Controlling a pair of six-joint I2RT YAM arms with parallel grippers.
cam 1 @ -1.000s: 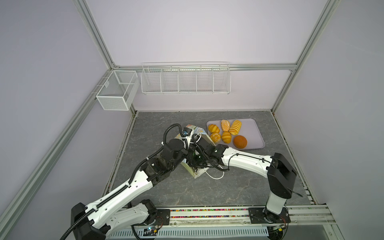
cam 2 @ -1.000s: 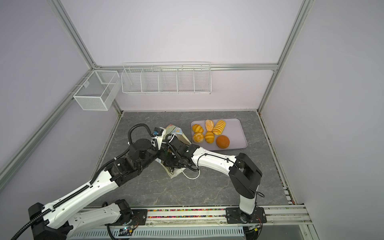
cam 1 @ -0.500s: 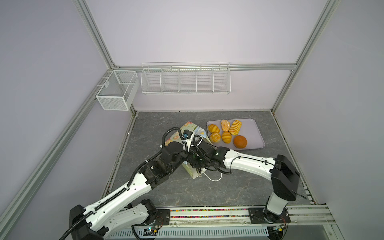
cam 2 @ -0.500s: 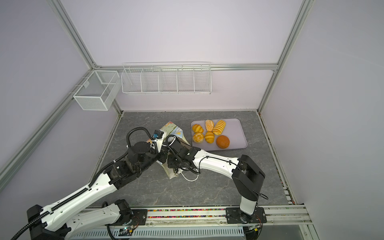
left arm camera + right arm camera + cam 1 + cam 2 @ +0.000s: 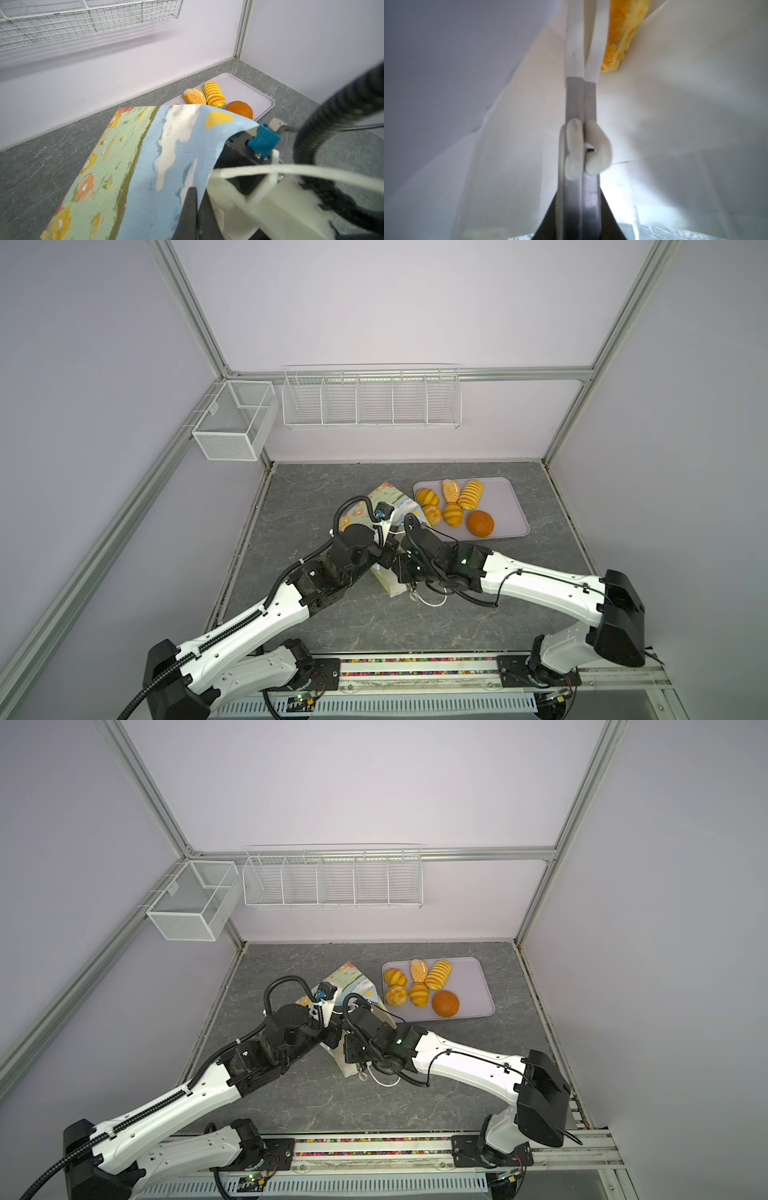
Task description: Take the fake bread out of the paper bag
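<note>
My left gripper [image 5: 194,209] is clamped on the mouth edge of the paper bag [image 5: 135,166], which lies on its side beside the lilac tray [image 5: 509,506] holding six pieces of fake bread [image 5: 452,514]. My right gripper [image 5: 584,41] is deep inside, fingers pressed together on nothing I can see. A seventh loaf [image 5: 620,41] lies just beside them, its length roughly along theirs, so I judge the right arm must reopen and shift sideways onto it

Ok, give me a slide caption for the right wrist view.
Shut right gripper inside the white-lined paper bag, beside a yellow-orange fake bread loaf.
</note>
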